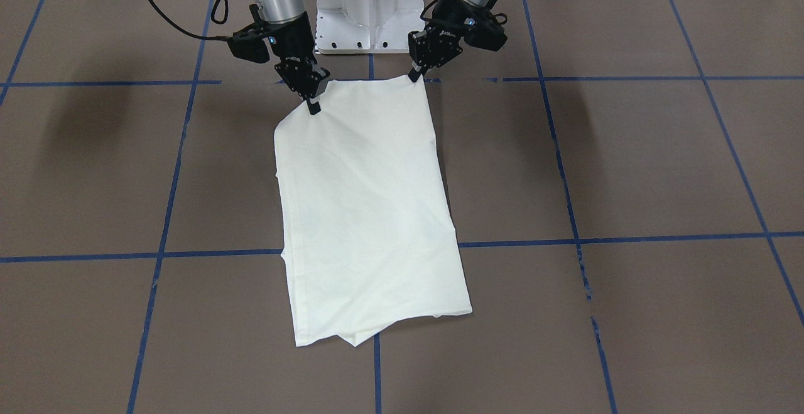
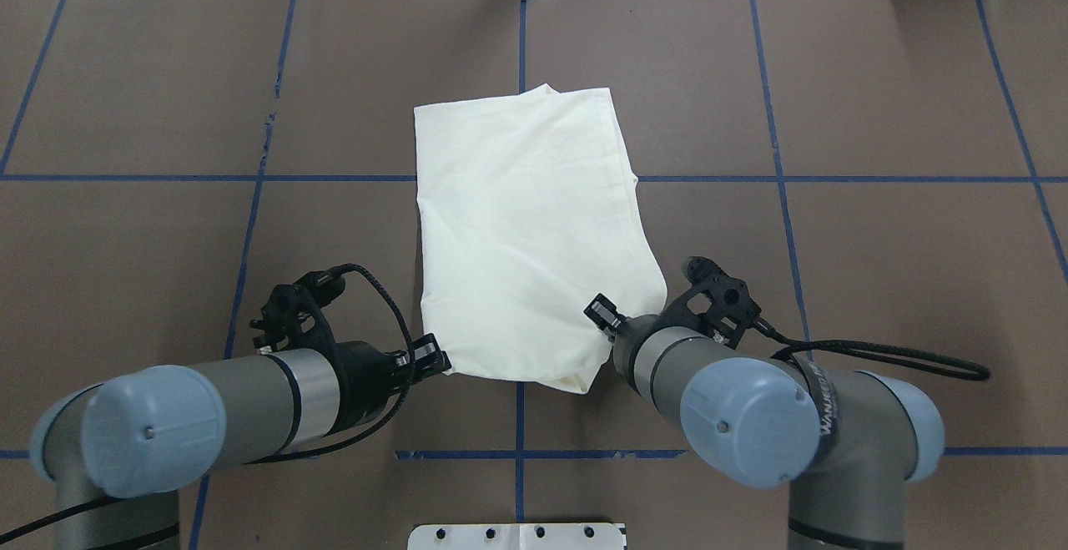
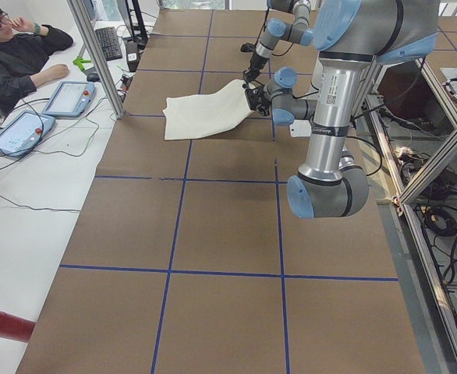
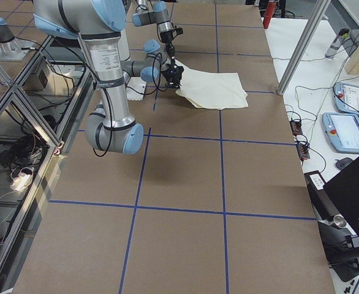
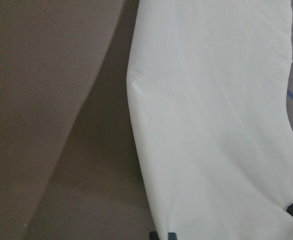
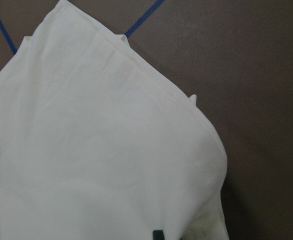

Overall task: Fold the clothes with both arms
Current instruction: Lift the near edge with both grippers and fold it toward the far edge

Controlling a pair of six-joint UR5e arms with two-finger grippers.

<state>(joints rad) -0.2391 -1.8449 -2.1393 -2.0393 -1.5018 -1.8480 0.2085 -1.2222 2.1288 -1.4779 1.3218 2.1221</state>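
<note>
The cream shirt (image 1: 367, 213) lies folded into a long rectangle in the middle of the table, plain side up; its cat print is hidden. It also shows in the overhead view (image 2: 521, 233). My left gripper (image 1: 416, 76) is shut on the shirt's corner nearest the robot, and shows in the overhead view (image 2: 434, 356) too. My right gripper (image 1: 314, 107) is shut on the other near corner, seen from overhead as well (image 2: 602, 314). The held edge is raised a little off the table; the far end rests flat. Both wrist views show mostly cloth (image 5: 211, 125) (image 6: 96, 150).
The white pedestal base (image 1: 369, 12) stands just behind the grippers. Blue tape lines (image 1: 628, 238) grid the brown table. At the operators' side sit a person (image 3: 10, 54), two tablets (image 3: 69, 97) and a metal post (image 3: 96, 54).
</note>
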